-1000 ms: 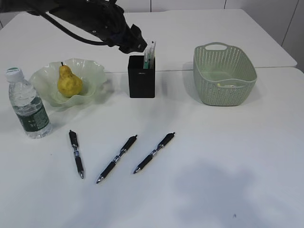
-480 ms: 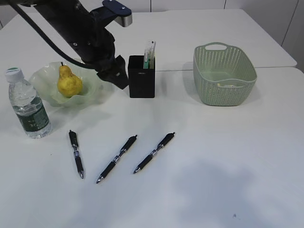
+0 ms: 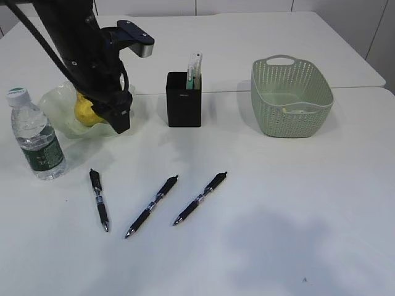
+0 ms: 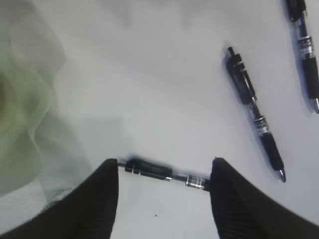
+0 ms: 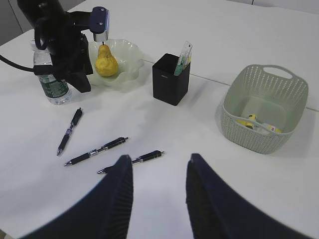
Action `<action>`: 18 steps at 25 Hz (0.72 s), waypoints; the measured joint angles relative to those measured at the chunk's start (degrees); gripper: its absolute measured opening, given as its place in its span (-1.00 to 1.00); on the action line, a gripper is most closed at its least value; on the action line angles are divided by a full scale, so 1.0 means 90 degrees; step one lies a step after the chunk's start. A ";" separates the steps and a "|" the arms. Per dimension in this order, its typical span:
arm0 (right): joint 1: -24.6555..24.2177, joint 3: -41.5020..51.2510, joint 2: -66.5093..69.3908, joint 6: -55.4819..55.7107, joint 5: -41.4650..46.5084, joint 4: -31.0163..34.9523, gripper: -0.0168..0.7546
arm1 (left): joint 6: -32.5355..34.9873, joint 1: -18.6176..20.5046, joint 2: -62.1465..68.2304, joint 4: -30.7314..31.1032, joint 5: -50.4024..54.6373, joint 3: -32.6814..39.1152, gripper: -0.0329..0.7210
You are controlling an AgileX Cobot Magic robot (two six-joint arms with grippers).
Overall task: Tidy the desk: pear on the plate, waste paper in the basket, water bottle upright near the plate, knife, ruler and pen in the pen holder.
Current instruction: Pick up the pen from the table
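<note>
- We saw the left gripper (image 3: 118,120) hanging low over the large plain white desk (image 3: 278,203), in front of the pale green wavy glass plate (image 3: 58,108); its jaws were parted and held nothing.
- In the left wrist view one black click pen (image 4: 164,174) lay on the desk between those fingertips (image 4: 107,194), a second black pen (image 4: 254,112) at about 1 o'clock from it, a third pen (image 4: 306,47) at the frame's edge.
- The yellow pear (image 5: 106,62) sat in the plate, half hidden by the arm in the exterior view.
- The clear ribbed water bottle with white cap (image 3: 34,135) stood upright at 8 o'clock of the plate, just beside it.
- The matte black square pen holder (image 3: 184,98) stood at 3 o'clock of the plate, with a mint-green pen (image 3: 191,75) and pale items sticking out of it.
- The sage-green perforated plastic basket (image 3: 290,95) stood at 3 o'clock of the holder, well apart, with yellow and white scraps (image 5: 256,123) inside.
- The right gripper (image 5: 158,164) hovered high over the near desk, fingers spread and empty.
</note>
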 joint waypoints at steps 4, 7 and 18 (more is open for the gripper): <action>0.0000 0.0000 0.0000 0.0000 0.0000 0.0000 -0.18 | -0.1033 0.0000 0.0000 0.0406 0.0149 0.0000 0.16; 0.0000 0.0000 0.0000 0.0000 0.0000 0.0000 -0.18 | -0.1668 0.0000 0.0000 0.0490 0.0239 0.0000 0.16; 0.0000 0.0000 0.0000 0.0000 -0.0014 0.0036 -0.18 | -0.2954 0.0000 0.0000 -0.0070 0.0481 0.0000 0.14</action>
